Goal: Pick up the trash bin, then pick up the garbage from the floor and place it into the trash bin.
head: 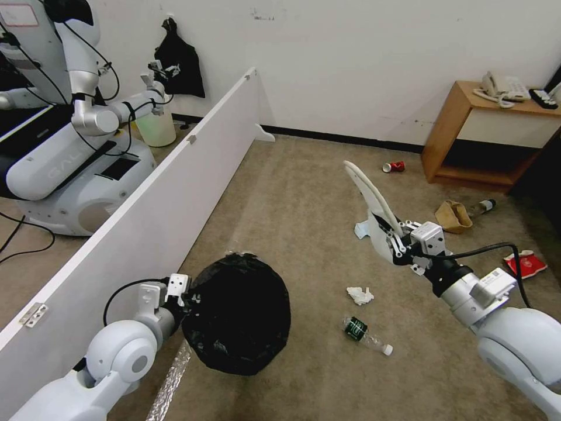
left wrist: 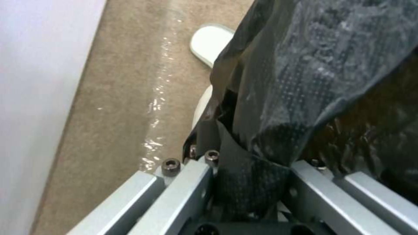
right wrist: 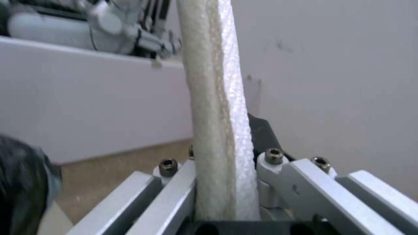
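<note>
Head view. The left end effector (head: 188, 299) pinches the rim of the trash bin (head: 236, 313), which hangs clear of the carpet beside a long white partition board (head: 146, 216). The right end effector (head: 392, 238) is raised at mid-floor and clamps the heel of a white slipper (head: 369, 193), whose sole points up and away. Garbage lies scattered on the carpet: a crumpled white tissue (head: 360, 295) and a clear plastic bottle (head: 366, 335) near the bin, a light-blue face mask (head: 362, 229) just behind the held slipper, a brown paper bag (head: 453, 216) with a second bottle (head: 482, 206) beside it, a red can (head: 394, 167) near the wooden side desk (head: 467, 126), and a red packet (head: 526, 263) at the right.

Left wrist view. The end effector's fingers (left wrist: 191, 192) are pressed together on a fold of the black garbage bag (left wrist: 305, 81) that lines the bin; carpet and the white board show beyond.

Right wrist view. The fingers (right wrist: 174, 192) close on both sides of the slipper (right wrist: 213, 98), which stands upright between them; the bin's black bag (right wrist: 22, 182) shows at one edge.
</note>
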You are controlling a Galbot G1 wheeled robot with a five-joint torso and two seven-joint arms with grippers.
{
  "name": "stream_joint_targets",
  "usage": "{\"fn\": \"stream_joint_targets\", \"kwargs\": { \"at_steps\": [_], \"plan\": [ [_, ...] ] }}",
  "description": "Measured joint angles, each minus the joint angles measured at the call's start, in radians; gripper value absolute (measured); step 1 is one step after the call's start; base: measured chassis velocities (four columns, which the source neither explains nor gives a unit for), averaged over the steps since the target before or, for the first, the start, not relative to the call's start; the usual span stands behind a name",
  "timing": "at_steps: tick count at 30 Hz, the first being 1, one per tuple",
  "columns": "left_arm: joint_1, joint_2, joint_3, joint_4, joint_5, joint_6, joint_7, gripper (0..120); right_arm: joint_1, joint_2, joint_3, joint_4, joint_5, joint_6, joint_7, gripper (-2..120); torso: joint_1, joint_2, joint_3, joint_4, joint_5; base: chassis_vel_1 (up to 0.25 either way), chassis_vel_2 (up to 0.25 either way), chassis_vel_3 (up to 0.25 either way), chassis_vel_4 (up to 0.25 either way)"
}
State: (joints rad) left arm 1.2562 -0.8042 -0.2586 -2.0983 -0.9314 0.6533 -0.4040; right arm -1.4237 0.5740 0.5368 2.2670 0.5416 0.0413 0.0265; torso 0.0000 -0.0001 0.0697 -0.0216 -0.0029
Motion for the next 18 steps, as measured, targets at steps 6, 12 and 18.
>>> {"fn": "stream_joint_targets", "kwargs": {
  "at_steps": [6, 12, 18],
  "plan": [
    [-0.046, 0.022, 0.053, 0.0, -0.047, 0.013, -0.002, 1, 0.055, 0.0, -0.027, 0.006, 0.003, 0.057, -0.06, 3, 0.0, 0.0, 0.0, 0.0002, 0.0, 0.0, 0.0, 0.0, 0.0],
    [-0.123, 0.037, 0.128, -0.007, -0.143, 0.035, -0.017, 1, 0.091, 0.0, -0.057, 0.024, 0.003, 0.113, -0.131, 3, 0.0, 0.0, 0.0, -0.0001, 0.0001, 0.0, 0.0, 0.0, 0.0],
    [-0.219, 0.029, 0.216, -0.002, -0.26, 0.058, -0.044, 1, 0.106, -0.008, -0.06, 0.05, 0.019, 0.146, -0.195, 3, 0.0, 0.0, 0.0, 0.0, 0.0003, 0.0, 0.0, 0.0, 0.0]
  ]
}}
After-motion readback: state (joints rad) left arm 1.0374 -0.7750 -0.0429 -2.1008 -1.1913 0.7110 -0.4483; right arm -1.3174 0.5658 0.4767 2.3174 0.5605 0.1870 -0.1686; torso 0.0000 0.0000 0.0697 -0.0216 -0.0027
